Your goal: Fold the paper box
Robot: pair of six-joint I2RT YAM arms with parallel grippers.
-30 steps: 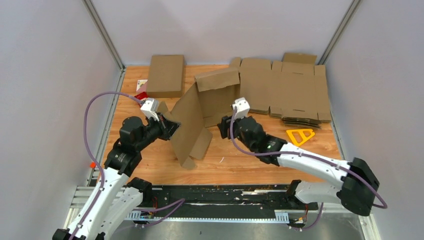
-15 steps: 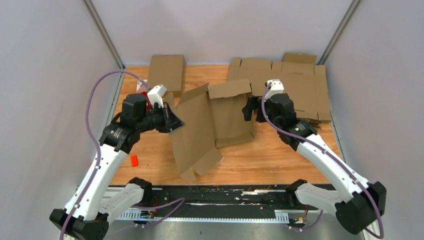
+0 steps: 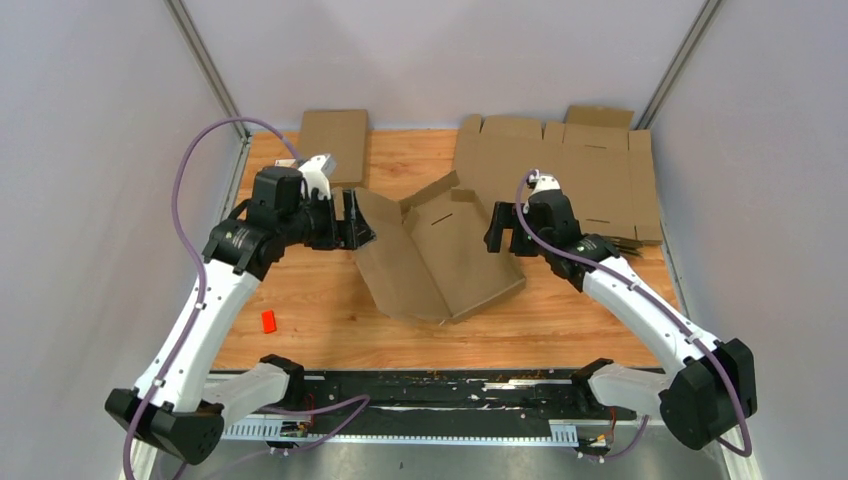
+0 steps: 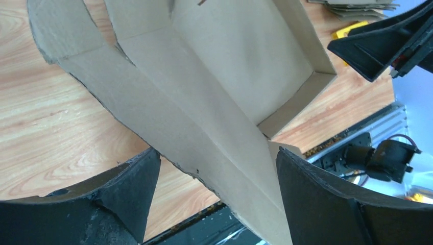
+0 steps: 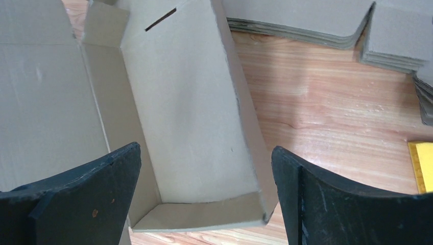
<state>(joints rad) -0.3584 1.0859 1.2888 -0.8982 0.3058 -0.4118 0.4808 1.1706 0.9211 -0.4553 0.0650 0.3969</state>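
red block [image 3: 268, 320] lay on table [image 3: 300, 300], nearest the bases | paper box [image 3: 440, 265] lay mid-table, part-folded, open side up, flaps splayed | left gripper [image 3: 358, 222] fingers spread wide, box's left flap between them, unpinched | right gripper [image 3: 497, 232] fingers apart at box's right edge, holding nothing | flat cardboard stack [image 3: 570, 170] far right | cardboard piece [image 3: 333, 145] far left

We are looking into a robotics lab cell: grey panels [image 3: 90, 150] and metal posts [image 3: 207, 68] are enclosing a wooden bench [image 3: 300, 300] and rail [image 3: 450, 386].
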